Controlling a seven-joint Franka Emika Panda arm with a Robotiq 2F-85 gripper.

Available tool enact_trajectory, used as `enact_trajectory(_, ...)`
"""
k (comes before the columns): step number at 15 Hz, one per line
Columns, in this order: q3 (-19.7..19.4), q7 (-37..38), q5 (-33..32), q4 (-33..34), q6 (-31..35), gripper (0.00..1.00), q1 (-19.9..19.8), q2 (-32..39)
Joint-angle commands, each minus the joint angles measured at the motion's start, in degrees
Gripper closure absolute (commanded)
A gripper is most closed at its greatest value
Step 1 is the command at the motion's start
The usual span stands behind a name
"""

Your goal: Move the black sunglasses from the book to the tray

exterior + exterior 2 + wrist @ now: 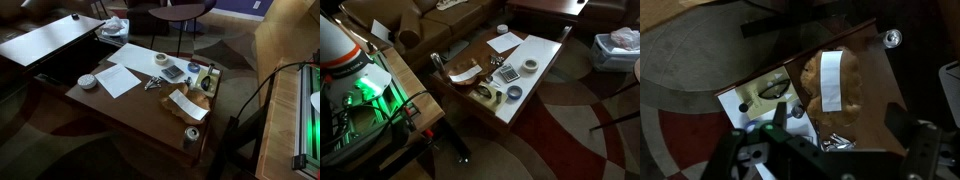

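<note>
The black sunglasses (pixel 773 90) lie on a yellowish-tan flat book-like thing (pixel 743 108) at the table's edge. They also show in both exterior views (pixel 207 80) (pixel 488 95), small and dark. A brown flat thing with a white paper strip (pixel 830 78) lies beside them; I cannot tell if it is the tray. My gripper (pixel 840 122) hangs high above the table, open and empty, its fingers wide apart over the silvery metallic object (pixel 837 142). The gripper does not show in the exterior views.
On the brown table (pixel 130 105) are paper sheets (pixel 120 78), tape rolls (pixel 530 65) (pixel 515 92), a can (pixel 192 133) and a small bowl (pixel 88 80). A chair (pixel 180 15) and a second table (pixel 50 40) stand behind.
</note>
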Motion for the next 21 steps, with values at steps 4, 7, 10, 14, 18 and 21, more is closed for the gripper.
enact_trajectory(4,0.07,-0.04,0.02,0.07,-0.08,0.00,-0.09,0.02)
enact_trajectory(7,-0.26,-0.60,0.79,-0.11,0.38,0.00,-0.07,0.20)
enact_trajectory(10,-1.85,0.70,5.80,-0.64,3.49,0.00,-0.77,1.80)
enact_trajectory(14,-4.46,-2.93,13.86,-1.32,9.80,0.00,-1.09,7.14)
enact_trajectory(18,-5.58,-5.69,17.42,0.55,14.04,0.00,-1.76,15.88)
enact_trajectory(21,-5.41,-3.84,17.57,3.64,13.12,0.00,-2.87,23.32)
